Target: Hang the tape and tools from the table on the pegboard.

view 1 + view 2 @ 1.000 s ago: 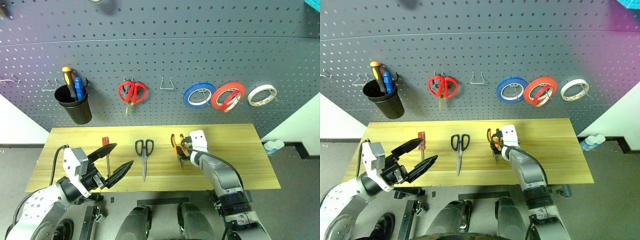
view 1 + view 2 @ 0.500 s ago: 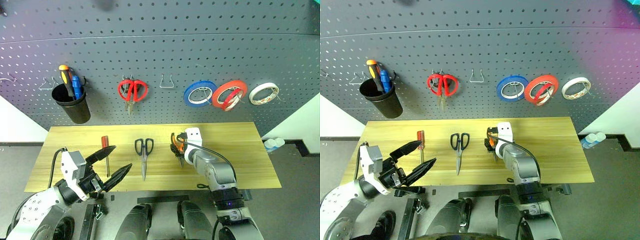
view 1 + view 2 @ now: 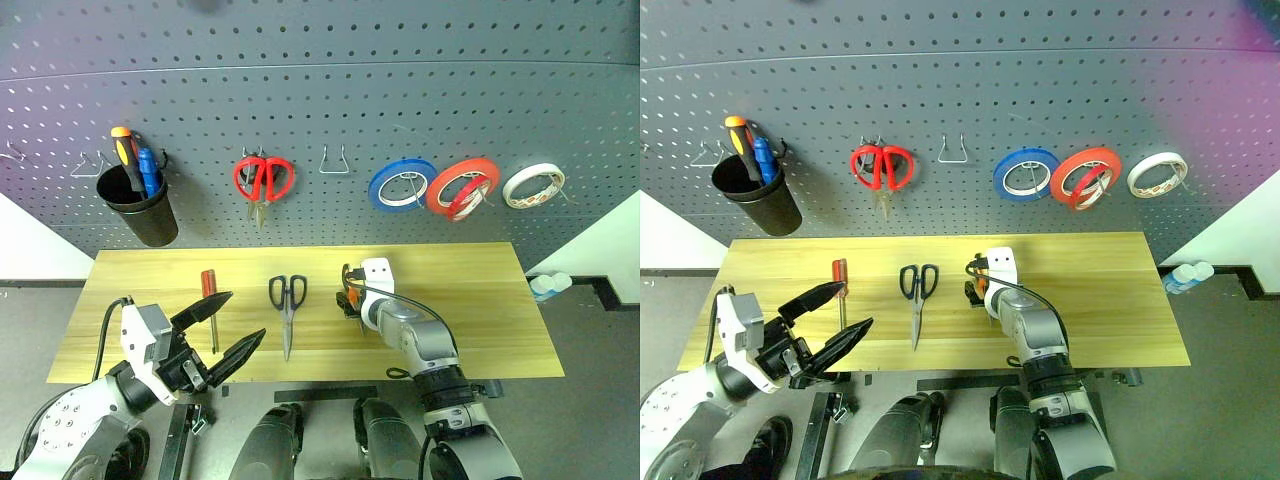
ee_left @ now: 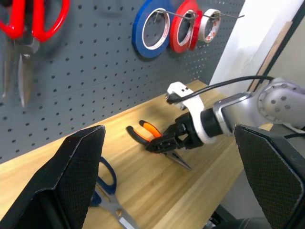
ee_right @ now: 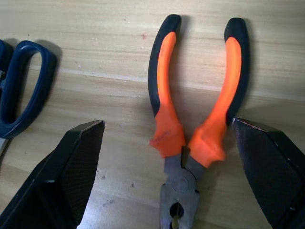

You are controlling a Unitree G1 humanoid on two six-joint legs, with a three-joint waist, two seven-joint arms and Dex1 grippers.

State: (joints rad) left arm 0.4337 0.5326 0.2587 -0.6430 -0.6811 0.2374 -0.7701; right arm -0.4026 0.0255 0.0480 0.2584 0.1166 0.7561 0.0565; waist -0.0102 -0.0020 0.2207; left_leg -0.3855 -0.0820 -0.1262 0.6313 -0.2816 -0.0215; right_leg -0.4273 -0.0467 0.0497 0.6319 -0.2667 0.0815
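Orange-handled pliers [image 5: 190, 138] lie flat on the table [image 3: 470, 300], handles pointing toward the pegboard [image 3: 320, 90]. My right gripper [image 5: 167, 123] hovers just over them, open, one finger on each side of the joint, nothing gripped. The dark-handled scissors [image 3: 287, 310] and the red-handled screwdriver [image 3: 210, 296] lie further left on the wood. My left gripper [image 3: 245, 314] stands open near the front edge, beside the screwdriver's shaft, empty. A thin red tape [image 3: 458, 205] ring hangs on the pegboard against a wider red roll [image 3: 440, 195].
On the pegboard hang a black cup [image 3: 135, 210] with orange and blue drivers, red-handled scissors [image 3: 264, 180], a bare hook [image 3: 333, 165], a blue roll [image 3: 400, 186] and a white roll [image 3: 527, 185]. Bottles [image 3: 548, 285] stand on the floor at the right.
My right gripper has shifted a little to the left over the pliers, still open. The head views have tilted slightly. The left gripper has stayed in place.
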